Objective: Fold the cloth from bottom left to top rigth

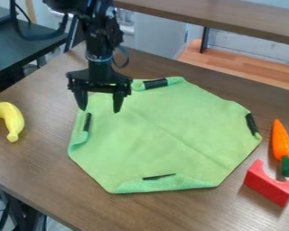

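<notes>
So my hand (pixel 100 108) is spread wide at the green cloth's (pixel 165 131) upper left edge, banana (pixel 13 119) off to the left.

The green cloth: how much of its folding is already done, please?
Only small edge parts look turned in; the green cloth otherwise lies spread on the table. Nothing is visible in hand: the tool is open at the cloth's upper-left side. Left to do, it seems, is the whole main fold, from bottom left to top right.
</notes>
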### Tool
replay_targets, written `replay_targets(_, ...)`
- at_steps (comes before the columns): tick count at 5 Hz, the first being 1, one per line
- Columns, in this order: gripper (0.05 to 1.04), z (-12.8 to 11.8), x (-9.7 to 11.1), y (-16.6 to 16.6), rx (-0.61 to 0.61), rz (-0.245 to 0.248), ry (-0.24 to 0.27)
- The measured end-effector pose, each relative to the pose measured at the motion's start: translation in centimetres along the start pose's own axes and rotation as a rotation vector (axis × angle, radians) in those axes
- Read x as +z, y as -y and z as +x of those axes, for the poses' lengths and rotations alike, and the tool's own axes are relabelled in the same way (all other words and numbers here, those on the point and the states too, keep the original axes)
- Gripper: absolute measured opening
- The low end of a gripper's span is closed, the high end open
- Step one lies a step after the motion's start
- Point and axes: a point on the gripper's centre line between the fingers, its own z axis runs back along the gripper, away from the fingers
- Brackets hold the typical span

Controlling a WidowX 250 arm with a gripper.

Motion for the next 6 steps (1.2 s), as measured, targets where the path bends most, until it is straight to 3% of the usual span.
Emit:
replay_targets(1, 1.001, 0.1, -0.3, -0.7, 0.0, 0.023, 0.011)
replay_targets(4, 0.975, -1.1, -2.9, -3.0, -0.02, 0.102, -0.063)
replay_targets(5, 0.826, -1.6, -3.3, -3.2, -0.013, 0.107, -0.06)
replay_targets(6, 0.531, -1.8, -3.5, -2.8, -0.018, 0.109, -0.046)
